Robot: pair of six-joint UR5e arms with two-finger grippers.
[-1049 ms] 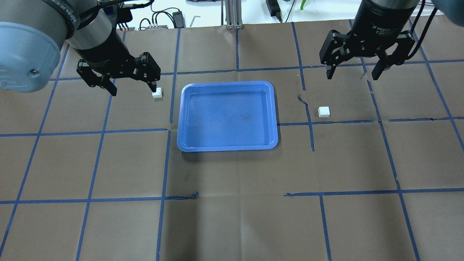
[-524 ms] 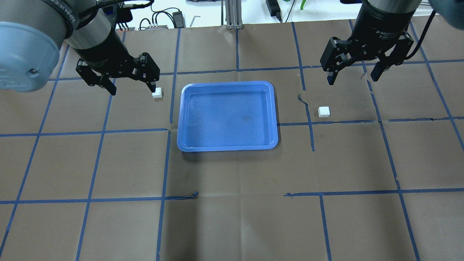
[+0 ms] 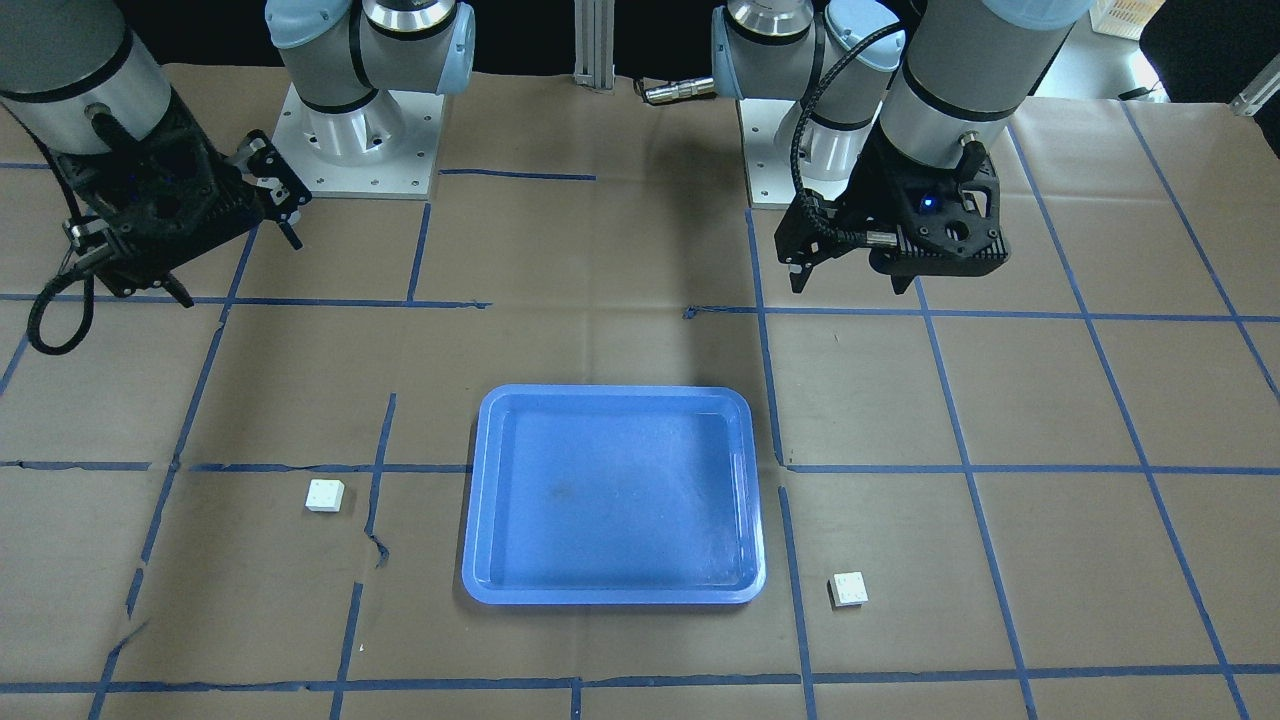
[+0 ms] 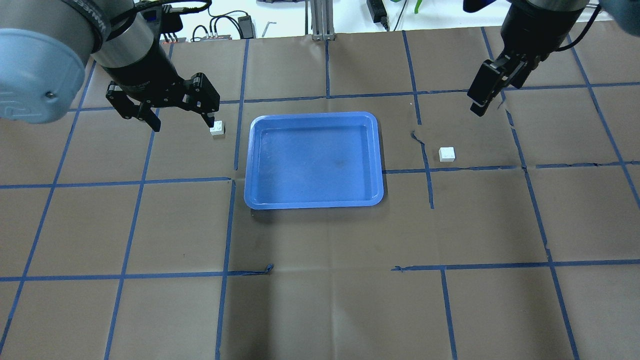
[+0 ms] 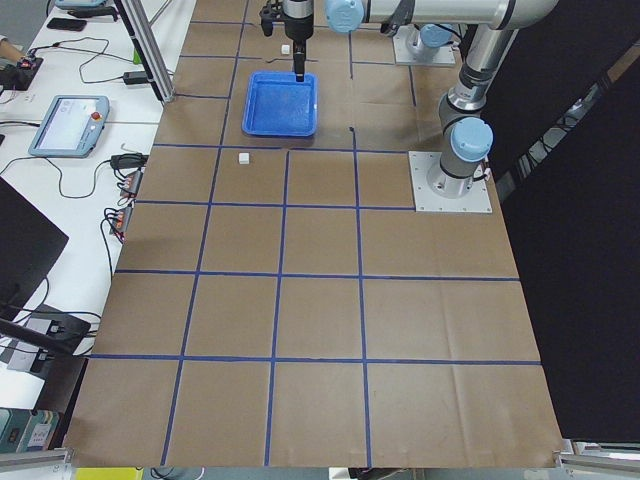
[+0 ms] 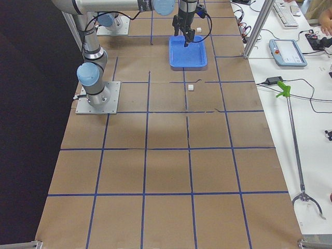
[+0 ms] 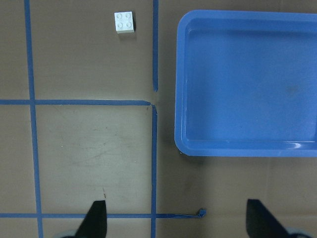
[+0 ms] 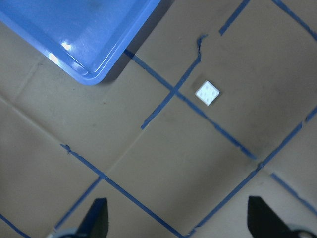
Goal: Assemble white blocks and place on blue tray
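Note:
The blue tray [image 4: 314, 160] lies empty at mid table. One white block [image 4: 217, 130] sits on the paper just left of the tray's far left corner. My left gripper [image 4: 182, 124] hangs open above the table. In the left wrist view the block [image 7: 124, 22] lies far ahead of the open fingers [image 7: 96, 218]. The other white block [image 4: 447, 154] sits right of the tray. My right gripper [image 4: 486, 104] hovers beyond it, turned edge-on. The right wrist view shows it open, with the block [image 8: 207, 93] ahead.
Brown paper with a grid of blue tape lines [image 4: 430, 185] covers the table. Cables and power bricks [image 4: 225, 27] lie beyond the far edge. The arm bases [image 3: 355, 130] stand at the robot's side of the table.
My right gripper has turned about its wrist, from broadside to edge-on, and shifted a little right. My left gripper and both blocks have not moved.

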